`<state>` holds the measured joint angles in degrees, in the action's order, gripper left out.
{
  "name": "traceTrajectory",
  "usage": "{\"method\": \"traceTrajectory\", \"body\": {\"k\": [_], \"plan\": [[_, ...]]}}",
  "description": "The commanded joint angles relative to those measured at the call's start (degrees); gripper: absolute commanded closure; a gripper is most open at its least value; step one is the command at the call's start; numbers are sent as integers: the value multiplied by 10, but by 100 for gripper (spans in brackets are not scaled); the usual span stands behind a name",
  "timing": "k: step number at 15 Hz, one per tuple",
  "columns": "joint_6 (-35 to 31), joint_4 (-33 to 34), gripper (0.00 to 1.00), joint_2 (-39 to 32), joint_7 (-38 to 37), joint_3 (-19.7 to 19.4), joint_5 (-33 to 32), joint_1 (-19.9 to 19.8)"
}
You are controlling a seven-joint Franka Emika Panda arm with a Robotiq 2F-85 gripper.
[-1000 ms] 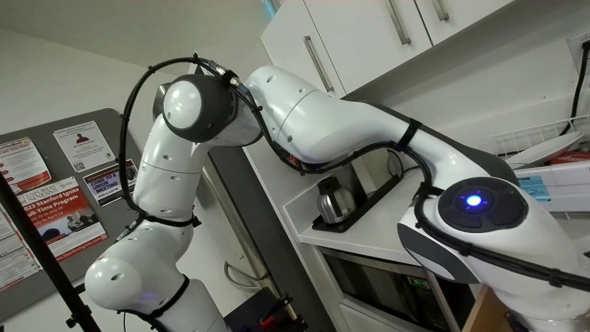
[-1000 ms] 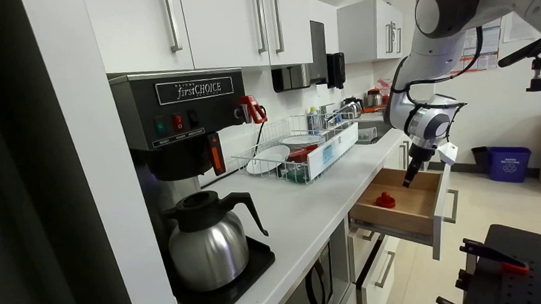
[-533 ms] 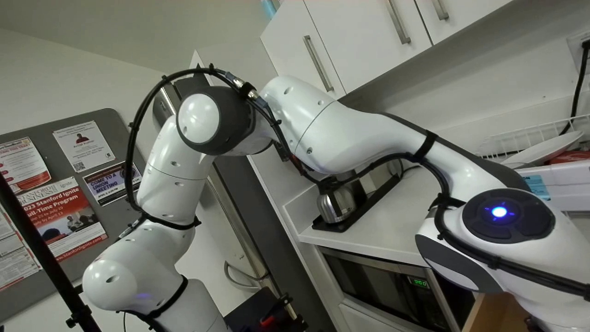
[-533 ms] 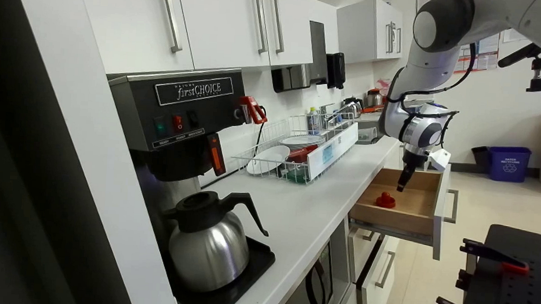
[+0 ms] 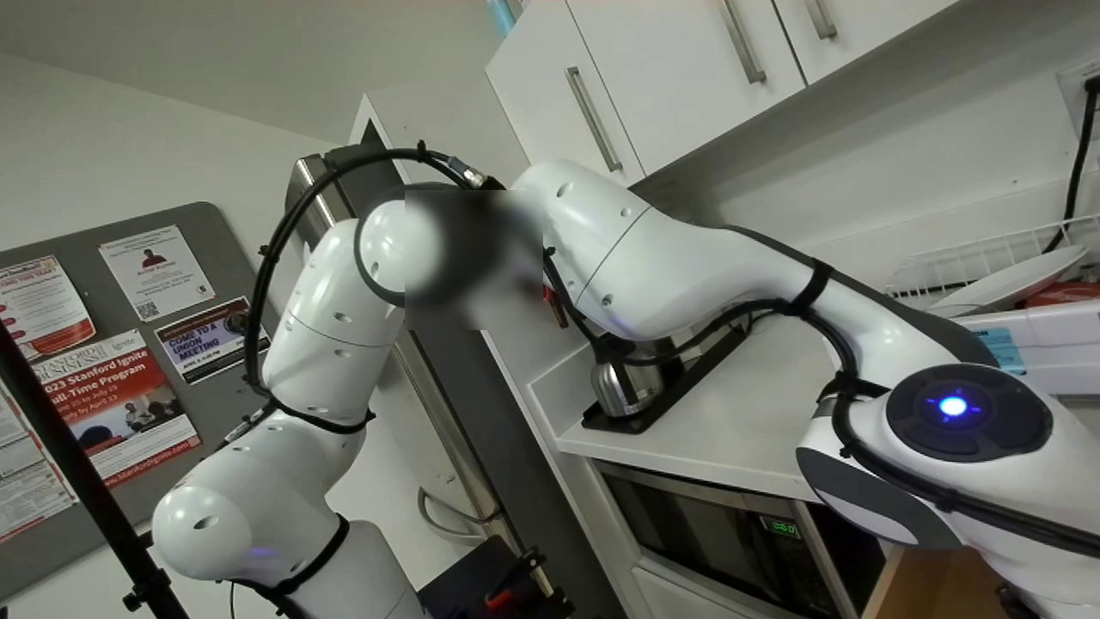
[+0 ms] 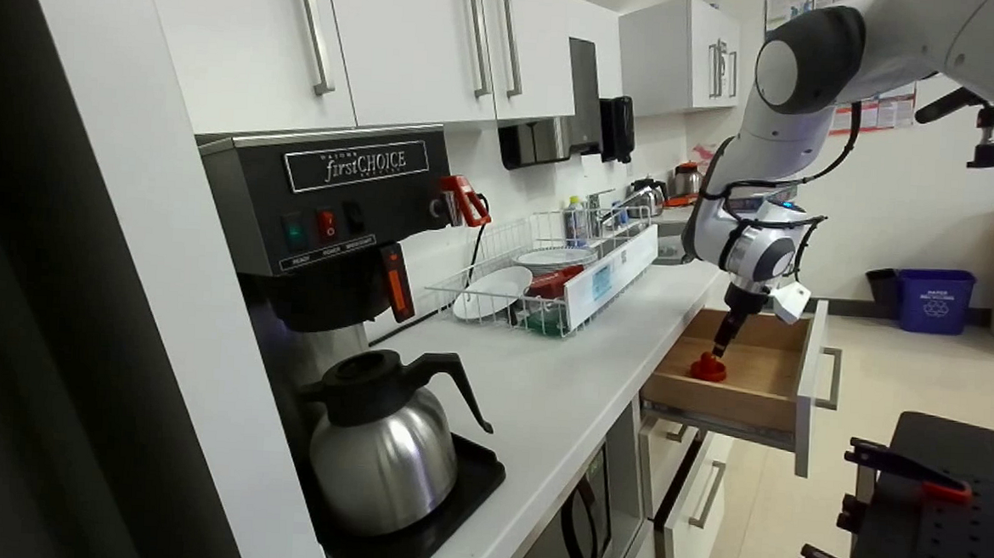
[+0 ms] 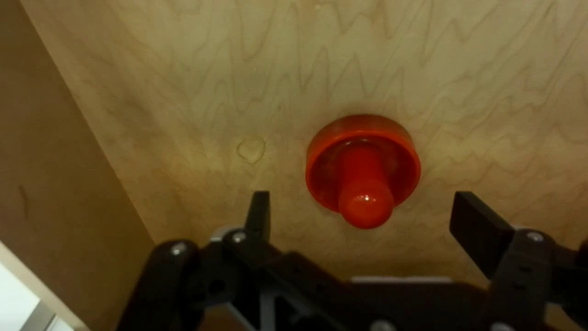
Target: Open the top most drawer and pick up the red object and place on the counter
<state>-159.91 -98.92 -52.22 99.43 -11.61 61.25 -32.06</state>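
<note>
firstCHOICE brewer (image 6: pixel 344 200) on the white table (image 6: pixel 542 400); red piece (image 7: pixel 363 171) in the open drawer (image 6: pixel 719 399)

We read "firstCHOICE" on the brewer's framed nameplate (image 6: pixel 356 168); the smaller line above is too fuzzy for us; "PAPER RECYCLING" shows on the blue bin (image 6: pixel 937 298); on the grey noticeboard (image 5: pixel 210 241) we make out "Stanford Ignite" on a red-and-white poster (image 5: pixel 129 421) and "COME TO A UNION MEETING" on a smaller flyer (image 5: pixel 206 340); the pale-blue label (image 6: pixel 602 281) on the white panel (image 6: pixel 634 252) near the plates (image 6: pixel 492 294) we cannot read.

The carafe (image 6: pixel 381 468) is rounded shiny steel with a black lid and handle, upright on a black base (image 6: pixel 474 479); the table is smooth with a straight front edge; below that edge the drawer stands out, white-fronted with a metal bar handle (image 6: pixel 835 378), its pale wooden floor grained in zigzags and marked by one small round knot (image 7: pixel 251 150); on that floor sits the red piece, a glossy rimmed disc with a knob rising from its middle; the claw (image 7: pixel 363 211) reaches down into the drawer; in the wrist view we see its jaws standing wide apart, one to each side of the red piece, with a gap on both sides, gripping nothing.
</note>
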Motion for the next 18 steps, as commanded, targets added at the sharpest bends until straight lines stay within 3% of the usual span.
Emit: {"method": "traceTrajectory", "body": {"k": [1,3,11,12,14,18], "plan": [[-39,25,0,-24,-31,22,-24,-7],[-41,36,0,-38,-23,11,-5,7],[-39,72,0,-75,-23,15,1,3],[-40,76,25,-77,-20,17,5,1],[-40,82,32,-82,-18,17,9,1],[-40,91,64,-87,-16,18,14,0]]}}
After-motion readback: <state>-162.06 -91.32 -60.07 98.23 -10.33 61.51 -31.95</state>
